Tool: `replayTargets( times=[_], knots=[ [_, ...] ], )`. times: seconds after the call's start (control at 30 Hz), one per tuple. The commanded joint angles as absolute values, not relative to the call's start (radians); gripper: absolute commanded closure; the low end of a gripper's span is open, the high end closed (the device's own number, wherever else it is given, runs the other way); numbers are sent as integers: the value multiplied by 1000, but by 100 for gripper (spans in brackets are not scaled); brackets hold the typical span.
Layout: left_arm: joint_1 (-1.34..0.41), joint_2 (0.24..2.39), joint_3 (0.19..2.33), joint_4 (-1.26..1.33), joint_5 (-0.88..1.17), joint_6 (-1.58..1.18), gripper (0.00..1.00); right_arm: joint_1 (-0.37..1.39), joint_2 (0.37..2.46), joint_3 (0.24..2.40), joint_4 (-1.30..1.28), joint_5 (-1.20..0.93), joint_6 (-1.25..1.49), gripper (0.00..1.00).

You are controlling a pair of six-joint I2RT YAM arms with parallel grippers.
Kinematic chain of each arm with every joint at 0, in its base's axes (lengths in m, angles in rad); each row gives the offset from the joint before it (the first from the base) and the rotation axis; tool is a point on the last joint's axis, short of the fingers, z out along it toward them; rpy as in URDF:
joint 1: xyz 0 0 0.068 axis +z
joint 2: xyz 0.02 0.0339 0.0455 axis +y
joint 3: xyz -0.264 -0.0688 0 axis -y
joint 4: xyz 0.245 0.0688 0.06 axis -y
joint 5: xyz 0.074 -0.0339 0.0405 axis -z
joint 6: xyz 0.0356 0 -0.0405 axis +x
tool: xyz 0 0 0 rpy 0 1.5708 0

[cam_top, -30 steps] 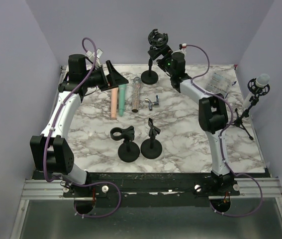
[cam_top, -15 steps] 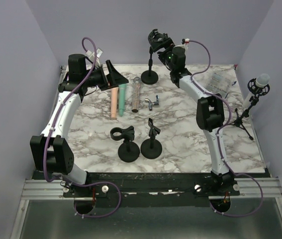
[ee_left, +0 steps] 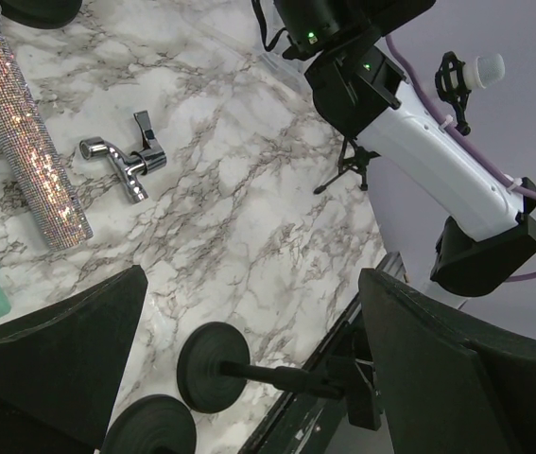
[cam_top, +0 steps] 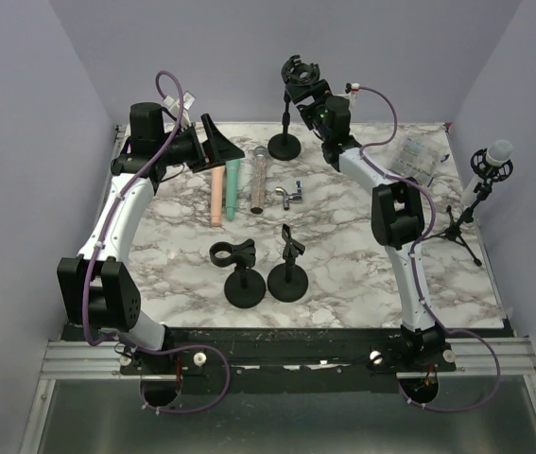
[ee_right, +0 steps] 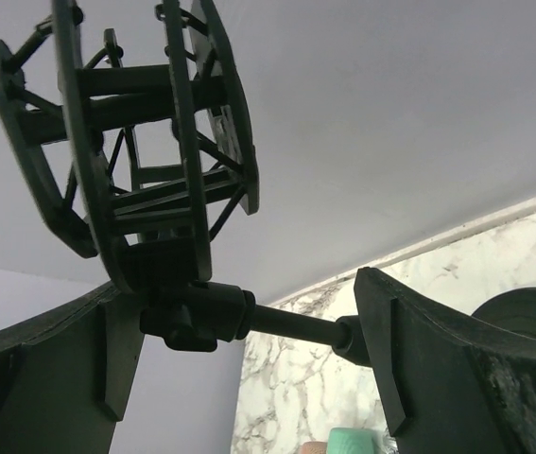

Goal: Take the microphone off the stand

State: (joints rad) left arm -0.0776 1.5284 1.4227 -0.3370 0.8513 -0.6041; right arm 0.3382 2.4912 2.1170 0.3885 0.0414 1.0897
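A microphone with a white foam tip (cam_top: 497, 151) sits in a shock mount on a black tripod stand (cam_top: 460, 225) at the table's right edge; it also shows in the left wrist view (ee_left: 480, 68). My right gripper (cam_top: 311, 102) is far from it, at the back of the table. It is open, with its jaws spread along the stem (ee_right: 296, 324) of an empty shock-mount stand (ee_right: 135, 142), not touching it. My left gripper (cam_top: 218, 144) is open and empty (ee_left: 249, 293), raised above the back left of the table.
A pink (cam_top: 216, 194), a teal (cam_top: 233, 187) and a glittery silver microphone (cam_top: 259, 180) lie at back centre, next to a metal clip (cam_top: 291, 195). Two short black stands (cam_top: 239, 274) (cam_top: 289, 270) stand at front centre. A plastic bag (cam_top: 417, 156) lies at back right.
My right gripper has moved a little back and left, closing in on the empty shock-mount stand's stem. The left arm has not moved.
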Motion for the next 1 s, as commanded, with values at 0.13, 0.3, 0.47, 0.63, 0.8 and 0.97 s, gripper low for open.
replayTargets(
  times=[0.13,0.3,0.47,0.63,0.8,0.97],
  knots=[
    [-69,1519,1410,-307,887,-615,2,330,2539,1942,350,14,1102,7],
    [-69,1521,1408,-305,888,-615,1,330,2565,1934,330,21,1080,7],
    [-69,1522,1408,-306,887,-615,1,330,2592,1967,298,16,1066,7],
    [-69,1518,1408,-306,888,-615,1,330,2611,1976,258,37,1057,7],
    [-69,1517,1408,-304,890,-617,1,331,2643,2015,172,58,1046,8],
    [-69,1515,1406,-304,891,-618,1,337,2675,2075,81,80,1009,10]
  ],
)
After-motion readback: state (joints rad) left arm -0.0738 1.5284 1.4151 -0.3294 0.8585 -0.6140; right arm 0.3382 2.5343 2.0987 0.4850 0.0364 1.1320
